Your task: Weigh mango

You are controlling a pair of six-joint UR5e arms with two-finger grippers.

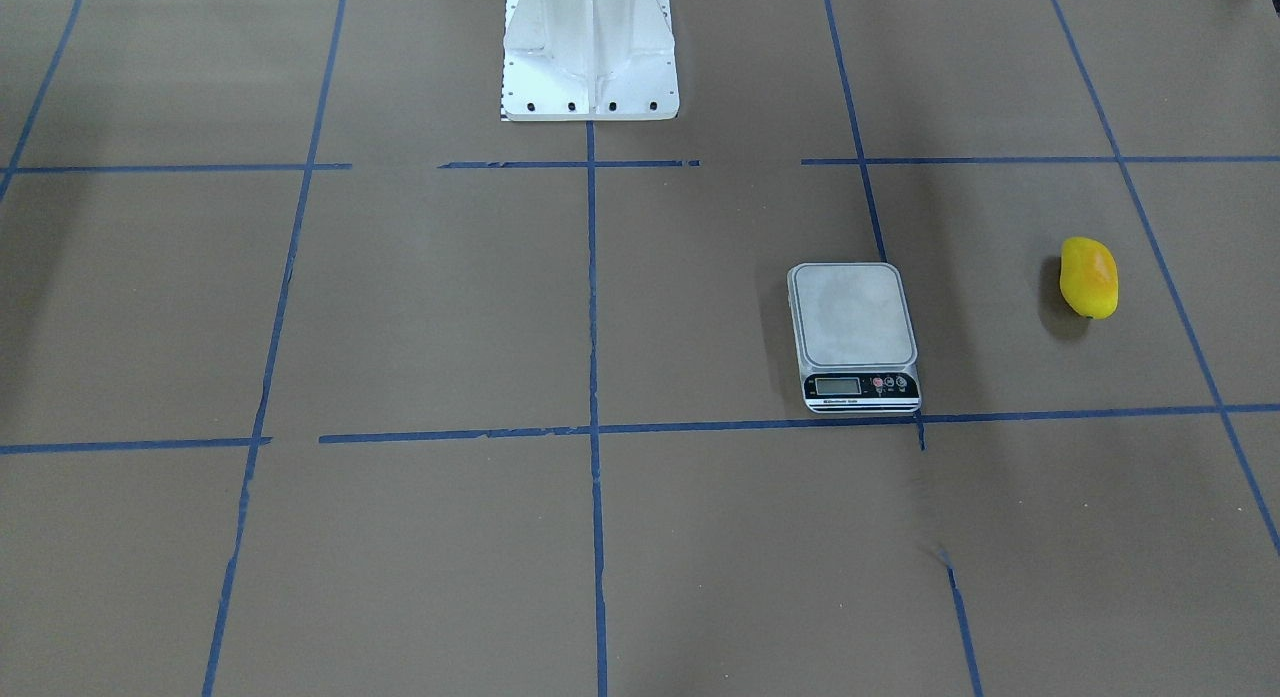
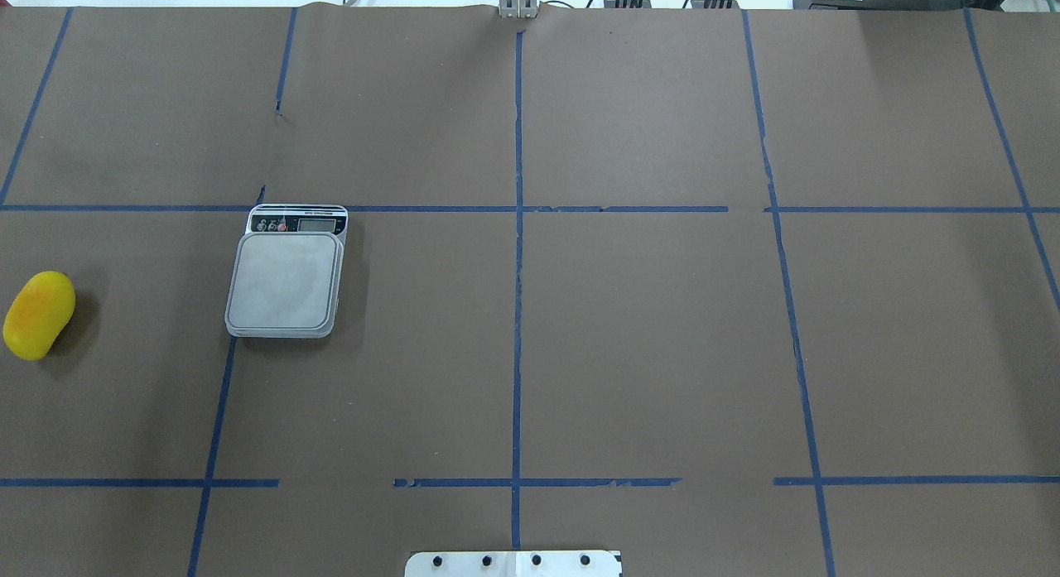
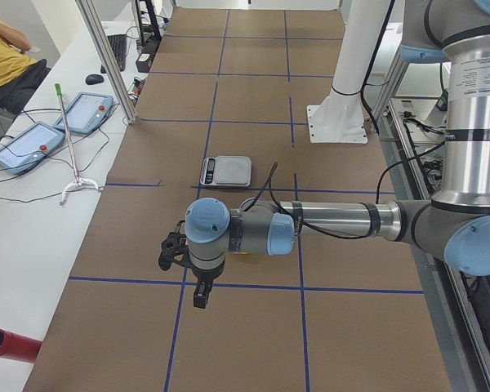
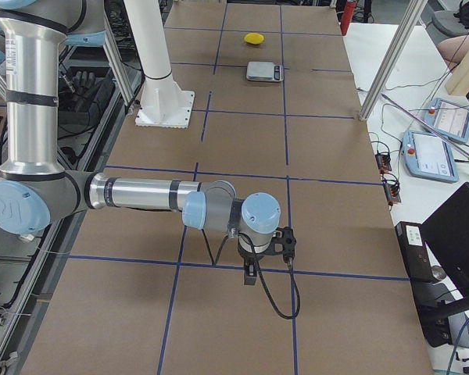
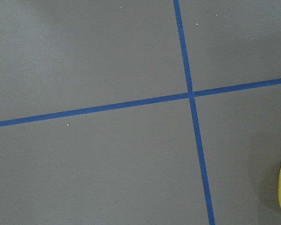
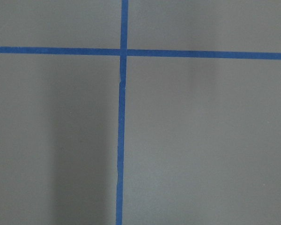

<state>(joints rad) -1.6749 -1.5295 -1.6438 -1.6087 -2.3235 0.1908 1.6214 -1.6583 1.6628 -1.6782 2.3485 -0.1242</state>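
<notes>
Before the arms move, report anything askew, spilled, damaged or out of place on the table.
Nothing spilled or damaged. The mango lies on the table apart from the scale, whose platform is bare. Only the blue tape grid looks rough: ragged edges and gaps in several lines.

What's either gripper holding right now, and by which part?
Nothing: the mango lies free on the table, beside the scale, untouched. The left gripper and right gripper show only in side views, nothing visible in them.

Left end effector (image 3: 199,296) and right end effector (image 4: 250,275) both hang pointing down, empty, open or closed unclear
</notes>
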